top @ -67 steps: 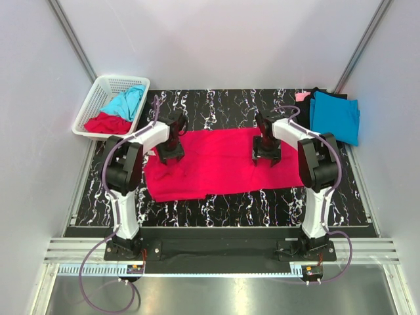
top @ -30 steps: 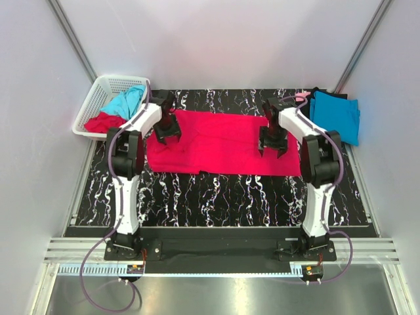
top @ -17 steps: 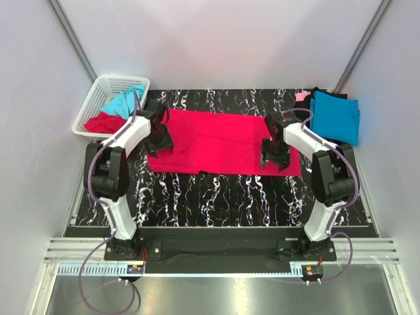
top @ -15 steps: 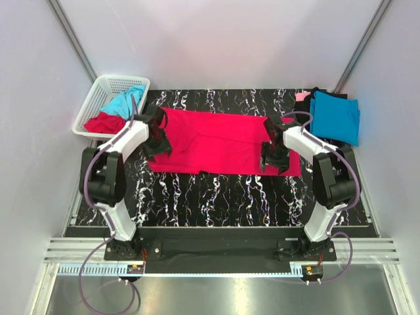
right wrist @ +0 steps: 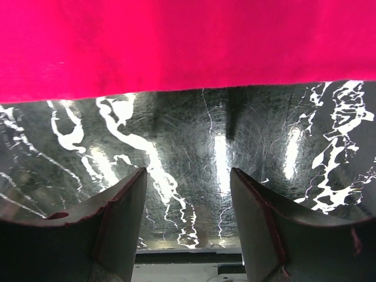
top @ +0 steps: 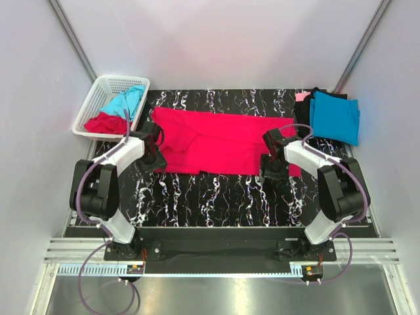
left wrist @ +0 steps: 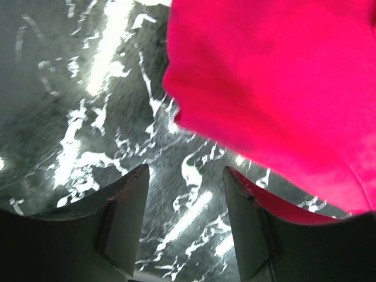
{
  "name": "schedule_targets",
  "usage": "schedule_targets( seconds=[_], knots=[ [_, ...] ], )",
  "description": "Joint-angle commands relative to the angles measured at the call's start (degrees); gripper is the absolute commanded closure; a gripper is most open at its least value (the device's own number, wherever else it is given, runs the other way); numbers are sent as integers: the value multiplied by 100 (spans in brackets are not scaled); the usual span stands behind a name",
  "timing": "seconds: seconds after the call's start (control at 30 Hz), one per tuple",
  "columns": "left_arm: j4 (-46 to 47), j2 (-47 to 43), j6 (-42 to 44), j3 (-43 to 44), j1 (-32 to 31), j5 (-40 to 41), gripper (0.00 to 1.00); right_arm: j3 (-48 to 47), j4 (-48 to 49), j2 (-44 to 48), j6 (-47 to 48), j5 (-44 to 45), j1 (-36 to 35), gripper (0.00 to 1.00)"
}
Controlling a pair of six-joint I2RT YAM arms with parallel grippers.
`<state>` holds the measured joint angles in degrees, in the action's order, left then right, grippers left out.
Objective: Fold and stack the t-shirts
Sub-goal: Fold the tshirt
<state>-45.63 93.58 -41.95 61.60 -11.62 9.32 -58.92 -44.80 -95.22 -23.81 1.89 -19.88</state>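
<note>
You have both pincers at the near hem of the spread crimson t-shirt (top: 223,141), on the arm-base side of it. The shirt lies flat on the bench (top: 216,197) with its long axis running left to right, so it is a wide band across both arms.

Left pincer (top: 153,159): jaws apart, nothing between them but bare bench. It is just off the shirt's near-left corner, and in the left wrist view the cloth lies ahead and to the right of the fingers.

Right pincer (top: 274,172): jaws apart, empty. It is just off the near hem towards the shirt's right end, and in the right wrist view the hem runs straight across ahead of the fingers, a little apart from the tips.

Each arm is nearer its own end of the shirt. My guess is your next grab is on this near hem, so you reach forward, away from the bases.

Counts:
- two arms, two pincers
- one white basket (top: 98,88) beyond the shirt's left end
- two crumpled shirts in it: one turquoise shirt (top: 126,100), one red shirt (top: 105,123)
- one stack beyond the shirt's right end: a folded turquoise top shirt (top: 335,117), black cloth (top: 306,109) under it and a sliver of pink (top: 302,96); you cannot tell the exact count there
- one shirt spread out
</note>
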Motion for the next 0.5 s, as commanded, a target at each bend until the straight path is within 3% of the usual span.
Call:
schedule_targets(
  seconds=[0.0,0.47],
  knots=[
    [317,265,-173,202,-7,78,43,-94,112,390,-36,4,-42,34],
    [520,1513,196,1512,2,237,46,-401,24,144,-1,-40,-34,34]
  ],
)
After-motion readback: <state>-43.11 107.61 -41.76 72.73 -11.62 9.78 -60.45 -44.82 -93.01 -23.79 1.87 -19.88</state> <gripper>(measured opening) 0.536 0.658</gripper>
